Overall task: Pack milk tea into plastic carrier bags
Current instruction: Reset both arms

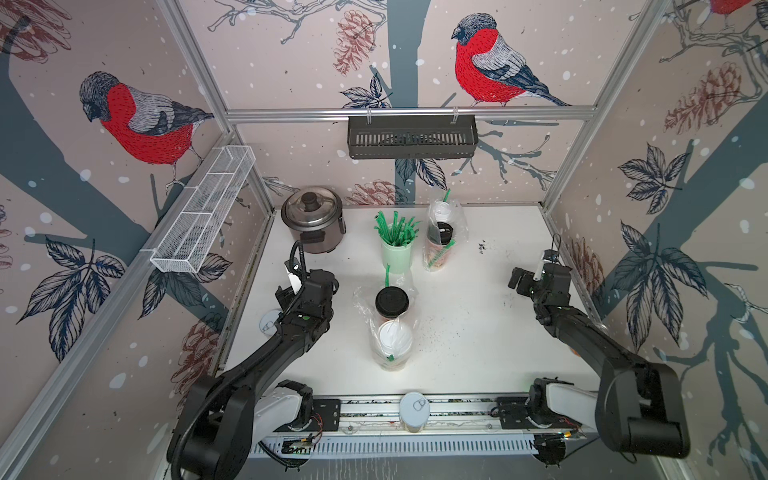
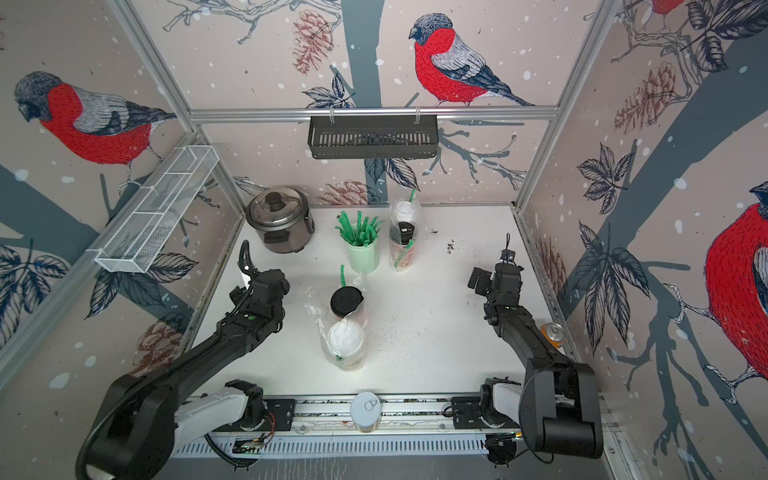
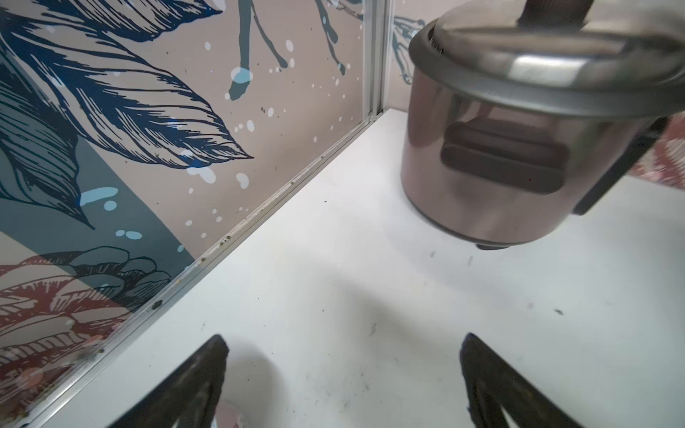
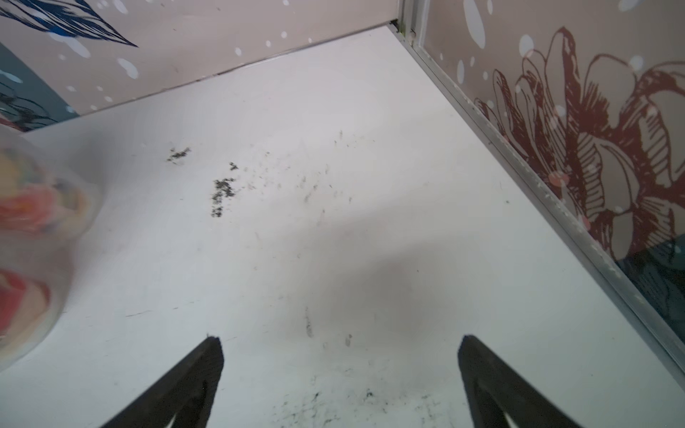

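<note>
**A:** White table point(image 1: 478, 316) fills the middle of both top views. How do the arms sit?

**B:** The left arm point(image 1: 266, 357) climbs from the lower left with its elbow bent and its wrist aimed at the steel cooker point(image 1: 312, 220) in the upper left. The right arm point(image 1: 582, 332) runs up the right edge, with its wrist tipped over bare tabletop.

**A:** And the bags?

**B:** Both stand upright. The near bag point(image 1: 362, 305), at centre, holds a black-lidded cup point(image 1: 391, 301) touching a white-lidded cup point(image 1: 395, 338). The far bag point(image 1: 457, 218), at upper centre just right of the green straw cup point(image 1: 397, 253), holds a second white-lidded cup point(image 1: 441, 210) and a second black-lidded cup point(image 1: 444, 232).

**A:** Fingers?

**B:** The left gripper point(image 3: 341, 341) is spread wide with nothing between its fingers. The right gripper point(image 4: 339, 339) is the same, wide and empty. Both are well apart from the bags.
</note>
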Controlling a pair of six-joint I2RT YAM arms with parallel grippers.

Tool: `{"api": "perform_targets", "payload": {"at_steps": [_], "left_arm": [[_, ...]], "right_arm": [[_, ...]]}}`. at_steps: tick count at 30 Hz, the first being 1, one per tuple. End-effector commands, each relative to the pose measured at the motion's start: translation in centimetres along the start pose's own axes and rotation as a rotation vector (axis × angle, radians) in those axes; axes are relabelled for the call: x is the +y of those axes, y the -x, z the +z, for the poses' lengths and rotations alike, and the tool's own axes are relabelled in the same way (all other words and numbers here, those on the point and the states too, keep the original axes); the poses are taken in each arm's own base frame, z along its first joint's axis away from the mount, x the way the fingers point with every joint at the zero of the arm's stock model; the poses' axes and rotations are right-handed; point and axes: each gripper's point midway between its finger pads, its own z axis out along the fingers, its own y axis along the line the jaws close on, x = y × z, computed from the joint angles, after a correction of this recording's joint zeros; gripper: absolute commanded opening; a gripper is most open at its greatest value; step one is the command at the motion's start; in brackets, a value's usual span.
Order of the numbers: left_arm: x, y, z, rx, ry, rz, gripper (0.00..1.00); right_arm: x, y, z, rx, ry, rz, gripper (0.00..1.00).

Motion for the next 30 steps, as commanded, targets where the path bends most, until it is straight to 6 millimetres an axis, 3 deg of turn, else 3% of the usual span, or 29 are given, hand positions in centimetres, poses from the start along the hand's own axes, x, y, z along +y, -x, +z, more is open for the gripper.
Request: {"api": "perform_targets", "payload": {"at_steps": [1,8,17,20,25,30], "left_arm": [[-0.3,1.2,1.2,-0.091,0.02,-0.023,0.97],[-0.2,-0.4,2.5,-0.137,-0.074,-0.011,0.97],[-1.5,1.1,2.2,-0.226,-0.236,-0.02,0.96],[-2.1,1.6,2.1,-0.264,-0.279,-0.002,0.95],[-3.2,0.5,2.6,-0.28,-0.344,0.026,0.96],[-4.1,-0.2,3.2,-0.262,-0.364,0.069,0.96]], "right_arm": [[-1.2,2.5,0.4,-0.184,-0.068,-0.013,1.0],[-0.6,3.1,-0.4,-0.319,-0.025,-0.011,1.0],[1.4,4.0,-0.3,-0.365,0.059,-0.08,1.0],[2.7,4.0,-1.3,-0.419,0.118,-0.106,1.0],[4.8,2.0,-1.8,-0.479,0.134,-0.217,1.0],[4.7,2.0,-0.9,-0.437,0.129,-0.205,1.0]]}}
